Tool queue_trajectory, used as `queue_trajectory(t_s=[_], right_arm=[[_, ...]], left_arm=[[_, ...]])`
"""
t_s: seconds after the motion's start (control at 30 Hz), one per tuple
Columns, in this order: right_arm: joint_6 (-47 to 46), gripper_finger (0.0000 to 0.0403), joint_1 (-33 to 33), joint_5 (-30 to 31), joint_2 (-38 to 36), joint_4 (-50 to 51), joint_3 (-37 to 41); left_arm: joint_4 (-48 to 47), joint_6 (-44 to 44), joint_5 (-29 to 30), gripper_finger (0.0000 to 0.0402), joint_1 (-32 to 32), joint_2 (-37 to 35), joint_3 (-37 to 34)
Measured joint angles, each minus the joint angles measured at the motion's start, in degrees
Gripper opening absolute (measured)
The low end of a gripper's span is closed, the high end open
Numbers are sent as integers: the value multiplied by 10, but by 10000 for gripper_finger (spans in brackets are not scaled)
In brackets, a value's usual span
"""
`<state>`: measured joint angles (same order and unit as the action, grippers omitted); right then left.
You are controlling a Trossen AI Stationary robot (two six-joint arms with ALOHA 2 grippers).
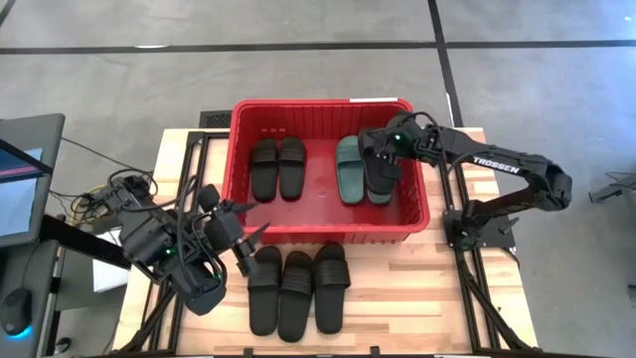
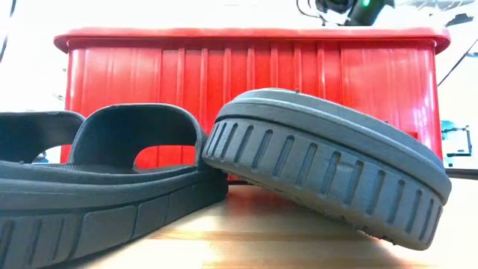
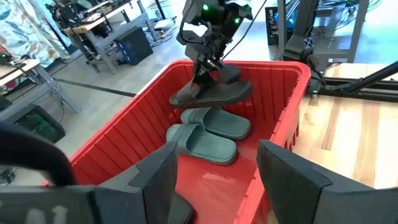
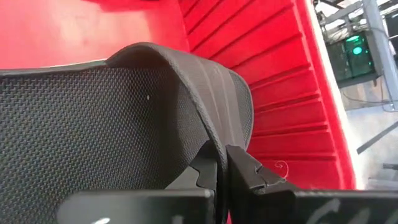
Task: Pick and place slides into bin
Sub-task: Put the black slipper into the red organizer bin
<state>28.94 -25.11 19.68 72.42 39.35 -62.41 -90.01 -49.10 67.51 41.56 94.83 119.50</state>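
Four slides lie in the bin (image 1: 243, 114) — two black, two teal. Right gripper (image 1: 383, 159) pinches a fifth black slide (image 3: 211, 92) by its strap above them. Three black slides (image 1: 298, 288) wait on the table (image 1: 417, 288) — left gripper (image 1: 248, 239) stands wide, empty.

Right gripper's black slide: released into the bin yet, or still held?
Still held. The right gripper is shut on the black slide's strap, hanging it above the teal pair inside the bin.

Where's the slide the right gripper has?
High view: the black slide hangs inside the bin, right side, over the teal pair, pinched by the right gripper.
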Motion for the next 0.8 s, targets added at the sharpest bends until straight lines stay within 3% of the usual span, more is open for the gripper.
queue_trajectory(t_s=[0.27, 0.8], right_arm=[[60, 2, -63, -25, 0, -81, 66], [117, 1, -117, -44, 113, -131, 68]], left_arm=[[0, -2, -3, 206, -22, 0, 0], [0, -18, -17, 206, -53, 0, 0]])
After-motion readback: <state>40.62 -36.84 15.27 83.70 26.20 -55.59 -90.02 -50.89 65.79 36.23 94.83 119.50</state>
